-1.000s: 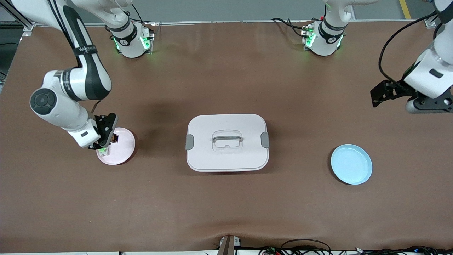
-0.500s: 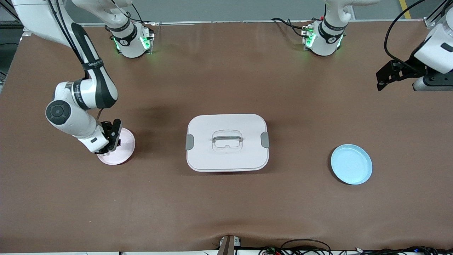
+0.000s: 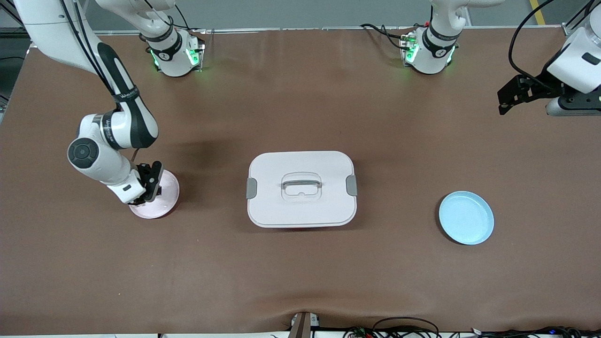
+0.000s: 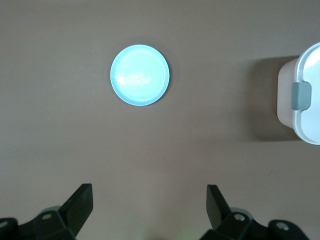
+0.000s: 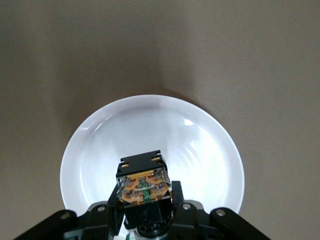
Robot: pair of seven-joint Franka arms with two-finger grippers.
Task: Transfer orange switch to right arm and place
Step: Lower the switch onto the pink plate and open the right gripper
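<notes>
Orange switch (image 5: 142,183) is sitting clamped in the right tool (image 5: 145,200) over the pink plate (image 3: 166,206), awaiting lowering and release, while the left tool (image 4: 150,210) is waiting, jaws apart, over the table (image 3: 300,281).

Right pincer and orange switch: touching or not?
Touching. The right wrist view shows the right pincer shut on the orange switch, fingers pressed against its sides, over the pink plate. Whether the switch touches the plate cannot be told.

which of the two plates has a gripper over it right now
The pink plate toward the right arm's end of the table: the right gripper is over it, jaws shut on the orange switch. The blue plate has nothing over it.
</notes>
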